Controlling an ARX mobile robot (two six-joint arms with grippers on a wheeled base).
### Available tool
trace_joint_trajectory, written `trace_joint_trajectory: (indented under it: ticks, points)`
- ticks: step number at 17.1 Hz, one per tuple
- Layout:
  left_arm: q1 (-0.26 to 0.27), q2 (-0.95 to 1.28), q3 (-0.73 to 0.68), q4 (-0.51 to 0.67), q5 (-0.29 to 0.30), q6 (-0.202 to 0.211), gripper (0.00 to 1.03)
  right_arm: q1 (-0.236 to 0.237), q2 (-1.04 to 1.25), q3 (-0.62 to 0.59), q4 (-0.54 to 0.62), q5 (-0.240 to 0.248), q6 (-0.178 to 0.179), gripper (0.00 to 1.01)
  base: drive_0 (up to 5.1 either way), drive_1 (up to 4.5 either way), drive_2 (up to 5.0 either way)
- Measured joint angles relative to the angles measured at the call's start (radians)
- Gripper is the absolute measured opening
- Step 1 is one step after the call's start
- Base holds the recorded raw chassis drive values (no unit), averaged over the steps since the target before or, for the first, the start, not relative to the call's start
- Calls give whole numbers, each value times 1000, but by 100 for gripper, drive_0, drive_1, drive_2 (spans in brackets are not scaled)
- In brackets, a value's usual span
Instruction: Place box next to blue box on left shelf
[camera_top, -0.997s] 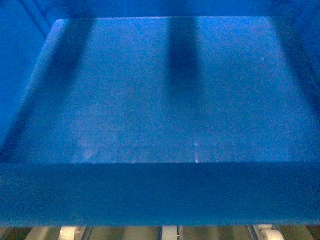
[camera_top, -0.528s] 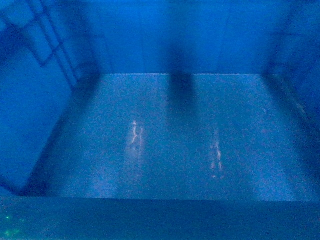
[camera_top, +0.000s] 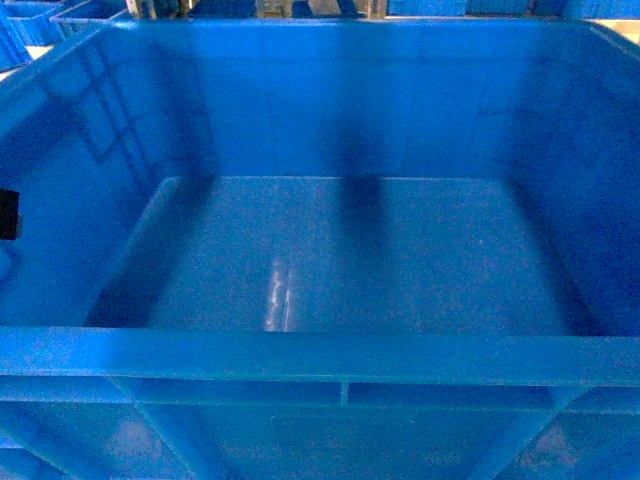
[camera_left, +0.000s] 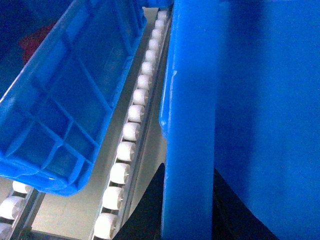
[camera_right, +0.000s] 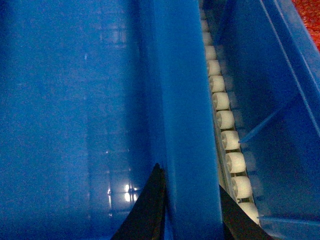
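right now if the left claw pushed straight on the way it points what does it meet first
Nothing new: the left claw straddles the box rim and points along it. Beside it run the left shelf rollers and another blue box. Depth unclear.

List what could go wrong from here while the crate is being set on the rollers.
1. The box fills the head view, so its landing spot cannot be checked there.
2. Neighbouring crates sit close on both sides: one past the left rim, another past the right. Rims could catch.
3. Each tool, left and right, pinches only the rim; on the rollers the box may roll.
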Motion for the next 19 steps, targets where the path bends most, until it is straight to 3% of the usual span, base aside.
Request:
trace_joint_trajectory:
  ticks: [5, 8, 17, 19]
  points:
    - [35, 57, 0, 39, 32, 8, 12, -8, 75, -1, 38, -14, 3, 13, 0, 0, 0]
    - [31, 108, 0, 53, 67, -6, 12, -33, 92, -1, 21, -3, -5, 13, 0, 0, 0]
    - [21, 156, 0, 56, 83, -26, 13, -38, 99, -5, 2, 1, -9, 13, 0, 0, 0]
    - [8, 164, 0, 79, -44, -50, 35, -15, 100, -5, 0, -6, 43, 12, 0, 0, 0]
